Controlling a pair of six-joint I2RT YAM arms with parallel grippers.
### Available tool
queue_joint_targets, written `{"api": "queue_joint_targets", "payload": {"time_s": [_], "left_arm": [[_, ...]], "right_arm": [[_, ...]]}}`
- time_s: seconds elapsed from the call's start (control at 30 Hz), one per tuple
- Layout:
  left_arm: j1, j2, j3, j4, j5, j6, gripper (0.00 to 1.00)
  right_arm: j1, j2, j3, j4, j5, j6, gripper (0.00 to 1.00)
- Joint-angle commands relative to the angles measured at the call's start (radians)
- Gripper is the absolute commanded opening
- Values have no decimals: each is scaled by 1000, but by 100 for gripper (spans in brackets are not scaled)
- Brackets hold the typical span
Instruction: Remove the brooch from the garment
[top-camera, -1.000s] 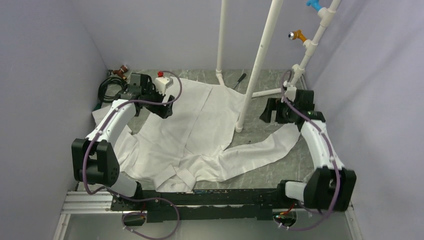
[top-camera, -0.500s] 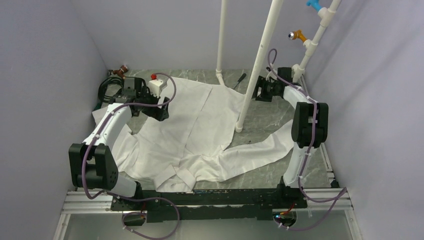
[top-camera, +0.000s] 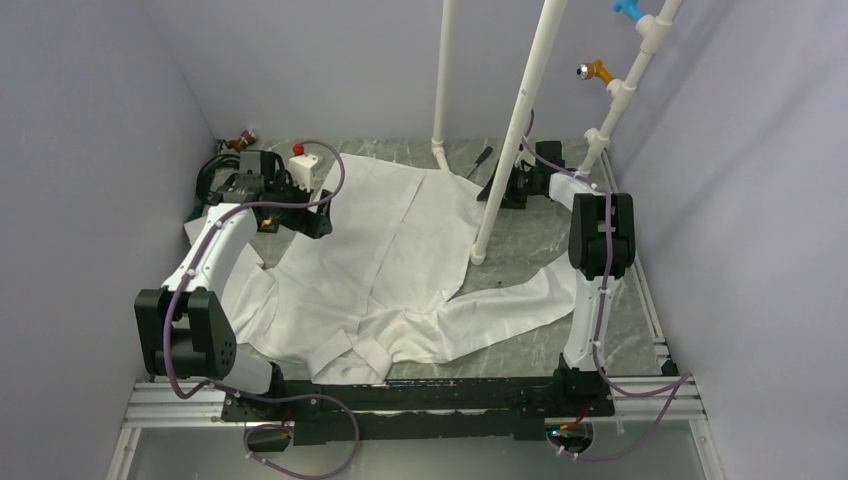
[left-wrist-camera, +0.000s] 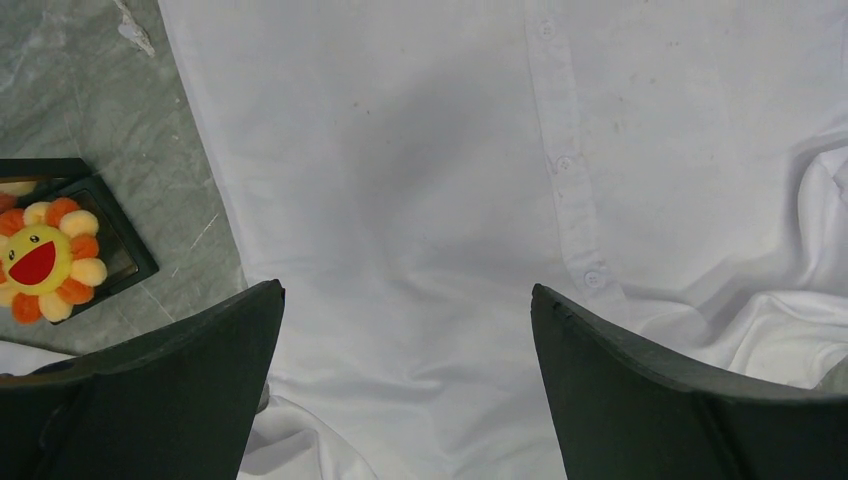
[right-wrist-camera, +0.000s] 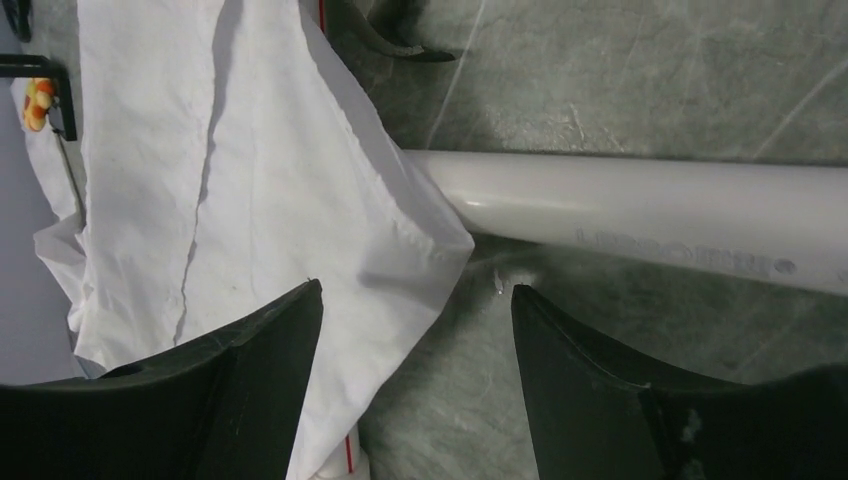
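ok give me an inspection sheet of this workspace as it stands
surface: grey marbled table, partly under cloth
job's things: white garment spread flat; brooch off it, on a small black tray beside its edge
clutter: dark tool at the far edge; brown item in the far left corner
grippers: left fingers open, empty, over the garment; right fingers open, empty, over its hem by a white pipe frame
cables: purple cable looped along each arm; black coil far left
surroundings: plain walls; pipe frame rising at the back
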Motion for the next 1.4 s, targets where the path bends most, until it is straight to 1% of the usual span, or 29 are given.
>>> {"api": "queue_joint_targets", "payload": {"time_s": [0.0, 0.07, 0.13, 0.17, 0.23, 0.27, 0.3, 0.43, 0.8, 1.07, 1.1, 1.13, 1.2, 1.23, 1.27, 1.3, 1.37], "left_arm": [[-2, 6, 52, -13, 21, 1, 99], [-1, 9, 52, -12, 20, 1, 99], [-1, 17, 55, -14, 17, 3, 99], [-1, 22, 58, -16, 17, 4, 99], [-1, 29, 62, -18, 15, 6, 99], [-1, 32, 63, -17, 14, 6, 99], [0, 34, 65, -15, 14, 4, 99], [0, 47, 63, -9, 14, 1, 99], [35, 83, 62, -1, 11, -13, 99], [105, 54, 36, -19, -13, 22, 99], [113, 43, 26, -22, -17, 31, 99], [123, 28, 13, -26, -22, 42, 99], [142, -8, -17, -35, -30, 75, 99], [149, -29, -36, -37, -37, 94, 99], [155, -50, -53, -41, -43, 113, 99], [161, -73, -74, -44, -43, 133, 99], [166, -122, -112, -50, -38, 171, 99]], "right_arm": [[10, 32, 72, 64, -61, 32, 66], [13, 41, 79, 70, -80, 36, 55], [14, 40, 80, 81, -93, 40, 42], [14, 40, 81, 83, -99, 39, 33], [14, 39, 91, 82, -106, 34, 11], [14, 39, 100, 76, -104, 28, 2], [14, 37, 110, 72, -96, 22, 0], [14, 55, 179, 55, -50, -14, 0], [13, 243, 469, -3, 9, -79, 0], [-3, 266, 549, 14, 70, -83, 0], [-6, 258, 553, 10, 73, -88, 0], [-7, 244, 554, 2, 70, -99, 10], [-10, 205, 546, -31, 52, -133, 40], [-11, 176, 535, -52, 43, -149, 53], [-12, 146, 511, -73, 38, -171, 63], [-12, 106, 484, -87, 36, -188, 70], [-12, 17, 398, -110, 34, -235, 78]]}}
